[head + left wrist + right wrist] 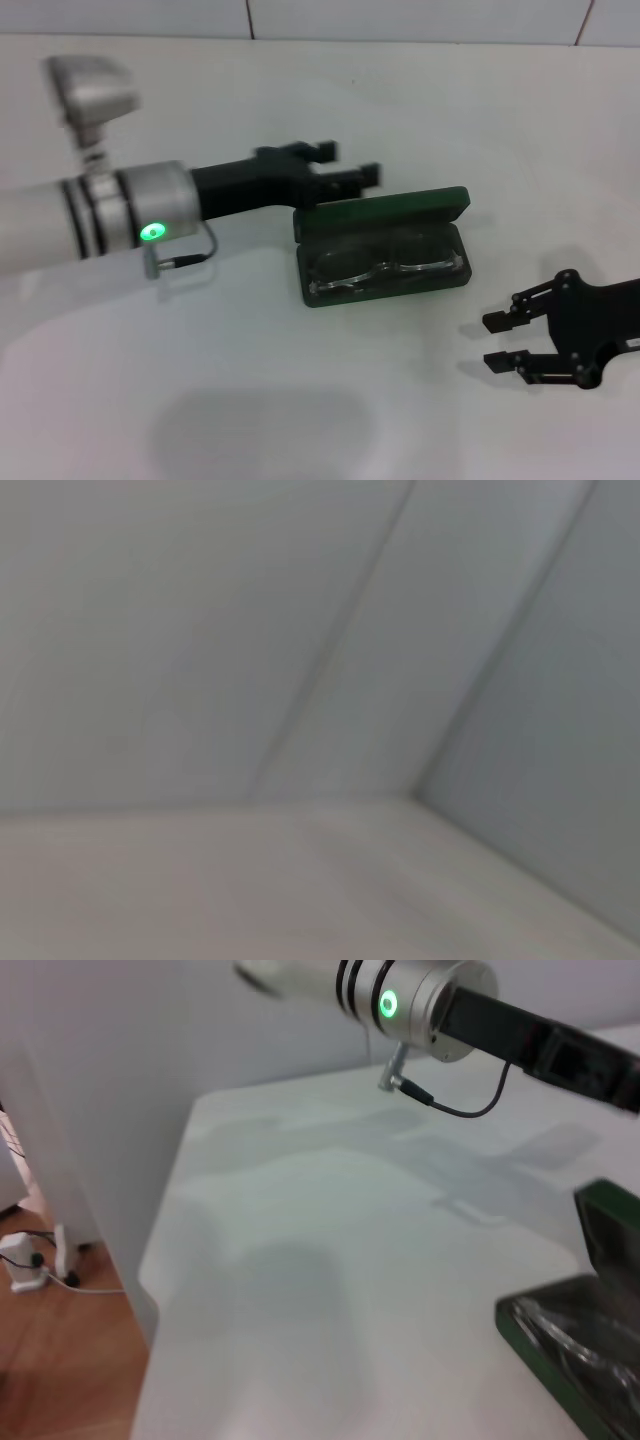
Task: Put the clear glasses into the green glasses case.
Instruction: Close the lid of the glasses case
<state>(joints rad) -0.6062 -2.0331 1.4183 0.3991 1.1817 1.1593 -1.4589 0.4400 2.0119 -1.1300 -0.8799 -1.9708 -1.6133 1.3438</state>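
So the clear glasses (385, 268) are already lying inside the green glasses case (385, 250), lens and arms tucked into the dark tray, and the lid is standing open behind them, leaning back toward the wall. That means the placing part looks done to me and what's in hand now is the wrap-up: getting clear of the case, and maybe shutting the lid if that counts. The left gripper (350, 165) is hovering over the table (250, 400) just behind the case's left end, near the back edge of the lid, fingers parted and holding nothing as far as I can see. Its wrist camera is only catching blank wall and tabletop, so no help there. The right gripper (503, 340) is low off to the right of the case, well apart from it, fingers spread and empty too, still moving. From the right wrist view you're getting the near corner of the case with the glasses in it and the left arm reaching across beyond. If the lid is getting closed next, I'd guess the left gripper needs to come round behind it and tip it forward gently, without shoving the case or catching a clear arm sticking up.
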